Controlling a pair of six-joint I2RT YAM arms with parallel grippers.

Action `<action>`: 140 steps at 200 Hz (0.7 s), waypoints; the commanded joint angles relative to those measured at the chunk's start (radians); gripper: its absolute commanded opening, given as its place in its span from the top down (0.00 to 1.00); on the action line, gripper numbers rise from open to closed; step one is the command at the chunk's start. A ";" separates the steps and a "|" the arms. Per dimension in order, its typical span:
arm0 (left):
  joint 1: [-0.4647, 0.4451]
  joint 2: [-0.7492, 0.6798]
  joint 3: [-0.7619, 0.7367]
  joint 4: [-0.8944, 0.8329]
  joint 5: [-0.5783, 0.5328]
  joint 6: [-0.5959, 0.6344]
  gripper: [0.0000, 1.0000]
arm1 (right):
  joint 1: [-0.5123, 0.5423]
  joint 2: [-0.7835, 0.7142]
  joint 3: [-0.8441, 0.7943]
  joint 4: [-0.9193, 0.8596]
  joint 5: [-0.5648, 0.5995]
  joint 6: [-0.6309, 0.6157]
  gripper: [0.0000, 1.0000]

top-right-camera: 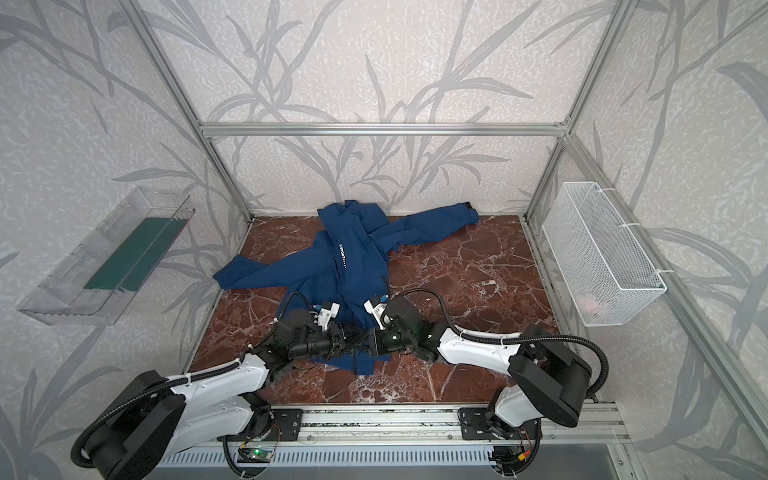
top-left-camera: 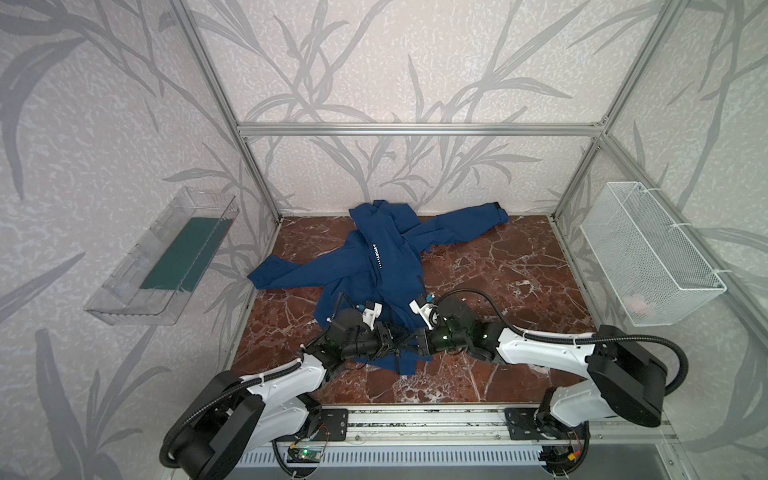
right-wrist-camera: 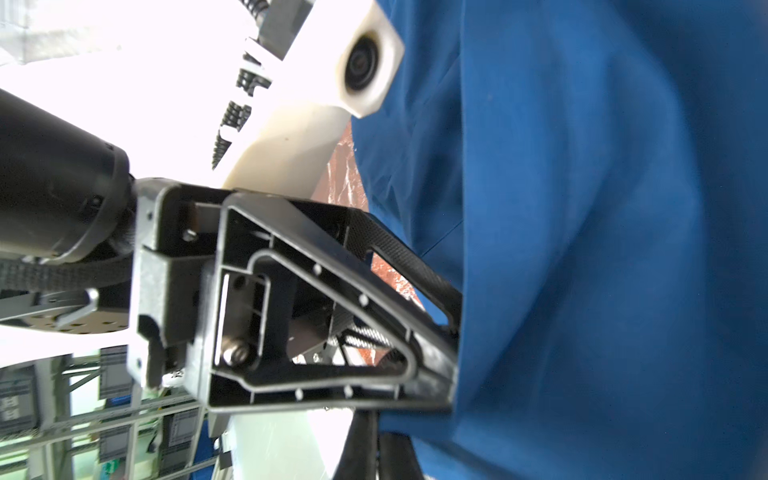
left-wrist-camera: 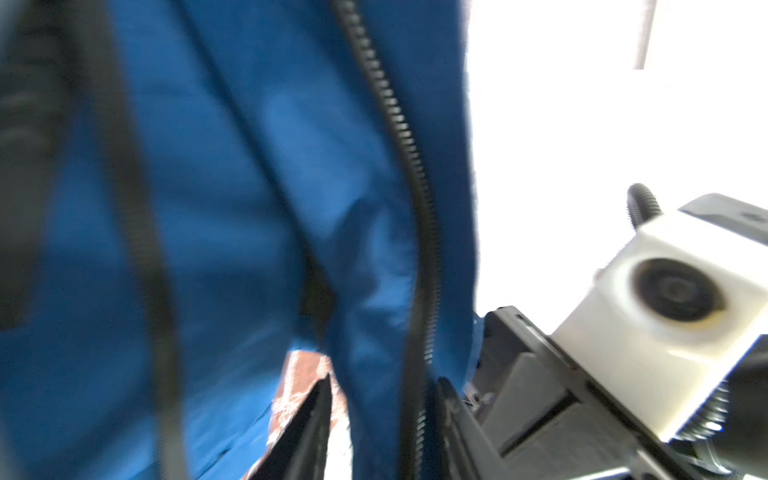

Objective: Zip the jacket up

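The navy-blue jacket [top-left-camera: 374, 266] [top-right-camera: 345, 270] lies spread on the marbled table [top-left-camera: 498, 270], sleeves out to either side, with white "SPORT" lettering on its front. Both grippers meet at its near hem, which is drawn up off the table between them. In the left wrist view, my left gripper [left-wrist-camera: 380, 428] [top-left-camera: 395, 338] stands open. A strip of the jacket [left-wrist-camera: 208, 208] with its black zipper teeth [left-wrist-camera: 409, 145] hangs between the fingers, against one finger and clear of the other. My right gripper [right-wrist-camera: 376, 449] [top-left-camera: 415, 338] is shut on the jacket's [right-wrist-camera: 582, 249] edge.
A clear plastic bin [top-left-camera: 166, 257] with a green pad hangs on the left wall. On the right wall hangs a white wire basket [top-left-camera: 648, 257]. Aluminium frame posts stand at the table's back corners, and a rail [top-left-camera: 415, 424] runs along the front.
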 commanded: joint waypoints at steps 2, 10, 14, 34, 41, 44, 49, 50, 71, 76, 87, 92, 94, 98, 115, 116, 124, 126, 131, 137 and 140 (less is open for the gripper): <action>-0.013 0.015 -0.010 0.115 0.031 -0.041 0.64 | -0.005 -0.006 -0.004 0.070 -0.043 0.000 1.00; -0.014 0.018 -0.013 0.112 0.030 -0.039 0.69 | -0.006 -0.008 -0.008 0.067 -0.039 0.002 1.00; -0.014 0.016 -0.015 0.111 0.024 -0.038 0.73 | -0.007 -0.010 -0.010 0.065 -0.035 0.001 1.00; -0.014 0.006 -0.031 0.105 0.000 -0.040 0.91 | -0.009 -0.026 -0.017 0.045 -0.012 0.000 1.00; -0.014 -0.002 -0.034 0.093 -0.007 -0.038 0.95 | -0.009 -0.037 -0.022 0.030 0.001 0.001 1.00; -0.015 -0.008 -0.032 0.085 -0.011 -0.037 0.96 | -0.009 -0.042 -0.023 0.022 0.009 0.001 1.00; -0.015 -0.015 -0.031 0.072 -0.016 -0.035 0.98 | -0.009 -0.053 -0.028 0.007 0.022 0.002 1.00; -0.015 -0.017 -0.031 0.069 -0.018 -0.034 0.99 | -0.009 -0.055 -0.029 0.006 0.025 0.003 1.00; -0.015 -0.067 -0.016 -0.011 -0.035 -0.015 1.00 | -0.007 -0.119 -0.072 -0.016 0.080 0.025 0.84; -0.015 -0.078 -0.011 -0.031 -0.037 -0.010 1.00 | -0.007 -0.142 -0.086 -0.021 0.098 0.033 0.83; -0.014 -0.111 0.000 -0.077 -0.041 -0.002 1.00 | -0.007 -0.193 -0.111 -0.050 0.144 0.047 0.75; -0.014 -0.123 0.004 -0.098 -0.046 0.001 1.00 | -0.006 -0.222 -0.121 -0.069 0.167 0.051 0.71; -0.015 -0.129 0.004 -0.109 -0.049 0.003 1.00 | -0.006 -0.233 -0.125 -0.078 0.177 0.053 0.70; -0.014 -0.138 0.008 -0.126 -0.058 0.005 1.00 | -0.004 -0.255 -0.132 -0.095 0.197 0.058 0.69; -0.014 -0.180 0.014 -0.196 -0.092 -0.003 1.00 | 0.029 -0.347 -0.142 -0.169 0.274 0.065 0.56; -0.014 -0.182 0.014 -0.199 -0.094 -0.004 1.00 | 0.033 -0.355 -0.143 -0.172 0.281 0.066 0.55; -0.016 -0.197 0.016 -0.212 -0.105 -0.017 1.00 | 0.071 -0.400 -0.153 -0.184 0.339 0.088 0.49; -0.015 -0.201 0.017 -0.215 -0.108 -0.021 1.00 | 0.076 -0.411 -0.157 -0.186 0.359 0.097 0.47; -0.015 -0.209 0.020 -0.220 -0.115 -0.032 1.00 | 0.124 -0.441 -0.168 -0.182 0.407 0.121 0.42; -0.014 -0.218 0.028 -0.231 -0.126 -0.041 1.00 | 0.172 -0.478 -0.186 -0.173 0.474 0.156 0.36; -0.014 -0.222 0.033 -0.239 -0.131 -0.044 1.00 | 0.196 -0.495 -0.195 -0.165 0.512 0.172 0.34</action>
